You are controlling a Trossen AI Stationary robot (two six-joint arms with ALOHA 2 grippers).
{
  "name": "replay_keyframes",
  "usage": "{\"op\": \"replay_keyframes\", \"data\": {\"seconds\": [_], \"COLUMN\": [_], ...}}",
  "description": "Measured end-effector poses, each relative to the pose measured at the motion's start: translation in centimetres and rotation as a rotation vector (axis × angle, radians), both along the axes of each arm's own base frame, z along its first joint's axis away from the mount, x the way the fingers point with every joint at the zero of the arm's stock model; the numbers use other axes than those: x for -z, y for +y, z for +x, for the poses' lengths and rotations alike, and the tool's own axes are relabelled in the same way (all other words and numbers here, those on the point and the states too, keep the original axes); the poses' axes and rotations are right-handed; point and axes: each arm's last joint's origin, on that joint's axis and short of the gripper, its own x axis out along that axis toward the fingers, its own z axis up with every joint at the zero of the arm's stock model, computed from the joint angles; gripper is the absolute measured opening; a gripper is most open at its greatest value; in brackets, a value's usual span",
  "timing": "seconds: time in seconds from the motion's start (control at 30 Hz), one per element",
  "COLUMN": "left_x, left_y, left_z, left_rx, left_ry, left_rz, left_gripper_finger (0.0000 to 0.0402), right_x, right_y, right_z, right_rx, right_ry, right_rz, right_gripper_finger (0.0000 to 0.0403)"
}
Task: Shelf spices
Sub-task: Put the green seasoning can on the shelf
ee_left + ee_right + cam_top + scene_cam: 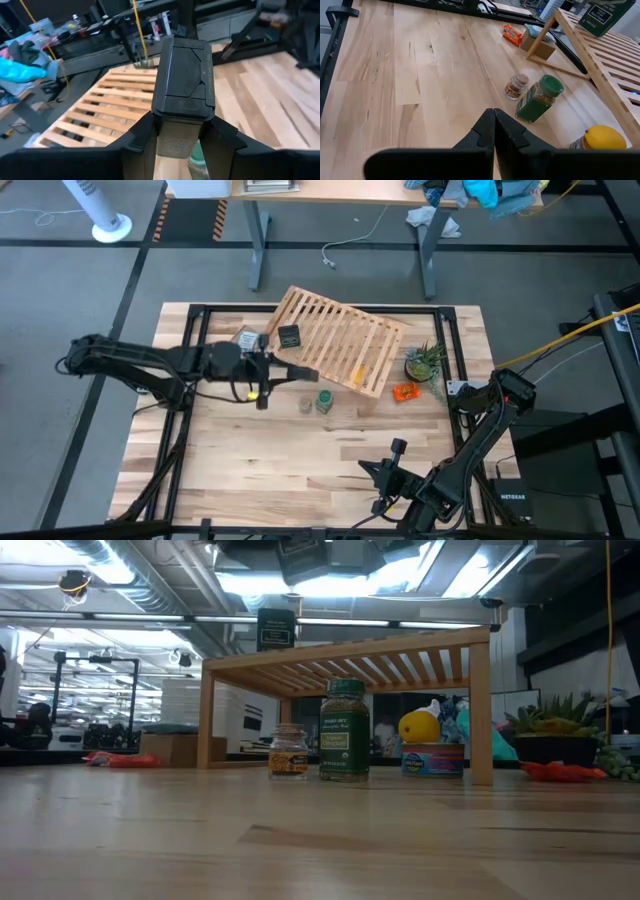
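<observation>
While my left gripper (pixel 177 142) hangs above the near edge of the shelf (pixel 340 340), its fingers (pixel 137 135) are closed part-way on a dark square jar (pixel 184 75), gripping it low on its sides with the black cap facing the wrist camera. From overhead I see that arm stretched in from the left, its tip at the rack's left corner. 1 more dark jar (pixel 289 336) already stands on top of the slats near that corner. On the table just in front of the shelf, the green jar (pixel 344 730) stands upright with the tiny glass jar (pixel 288 752) just beside it, apart. My right gripper (pixel 494 131) waits at the table's front edge, fingers pressed together, holding nothing.
</observation>
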Motion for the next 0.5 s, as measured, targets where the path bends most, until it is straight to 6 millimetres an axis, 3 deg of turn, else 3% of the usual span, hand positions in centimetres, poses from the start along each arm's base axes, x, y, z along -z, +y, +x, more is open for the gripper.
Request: {"op": "replay_keyframes", "data": {"seconds": [0.17, 0.5], "left_x": [-0.4, 2.7], "left_y": [2.0, 4.6], "left_z": [0.0, 1.2], "left_rx": [-0.033, -0.117], "left_ry": [0.0, 0.2], "left_rz": [-0.04, -0.049], "left_gripper_finger": [0.0109, 0.0109], "right_x": [0.0, 0.0], "right_y": [0.0, 0.0], "right_z": [0.0, 0.0], "right_rx": [0.0, -0.009], "right_ry": [0.0, 0.007], "right_rz": [0.0, -0.017], "right_gripper_finger": [0.0005, 0.0005]}}
